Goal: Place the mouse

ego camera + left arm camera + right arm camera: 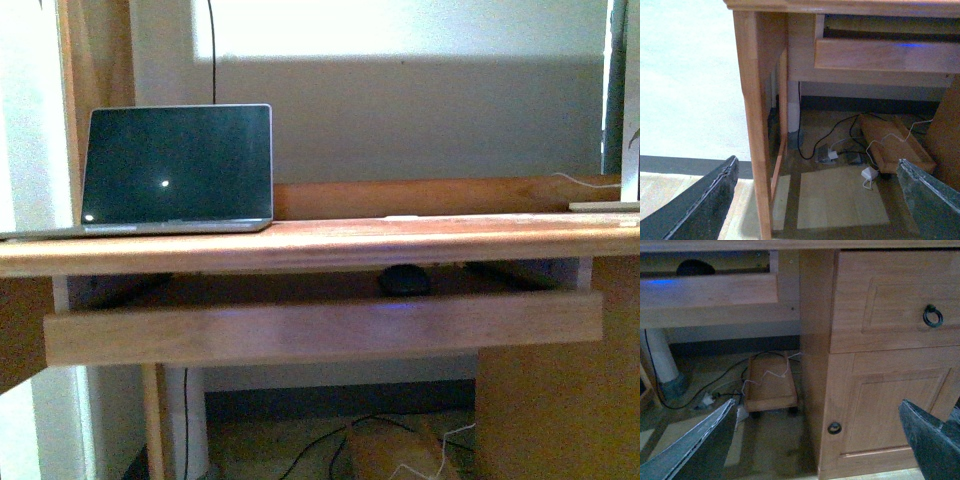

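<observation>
The mouse [404, 280] sits on the pull-out tray [320, 330] under the bench [330, 245] top, right of centre and behind the tray's front board. A laptop [178, 168] stands open, its screen dark, at the bench's left end. My wrist cameras show the left gripper [817, 161] and right gripper [817, 402] both released, fingers spread wide and empty, low before the bench.

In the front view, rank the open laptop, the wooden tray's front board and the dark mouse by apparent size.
1. Light wooden front board of the pull-out tray: largest, though nearer the camera.
2. Open silver laptop with dark screen: close second.
3. Small dark grey oval mouse, partly hidden behind the board: smallest.
</observation>
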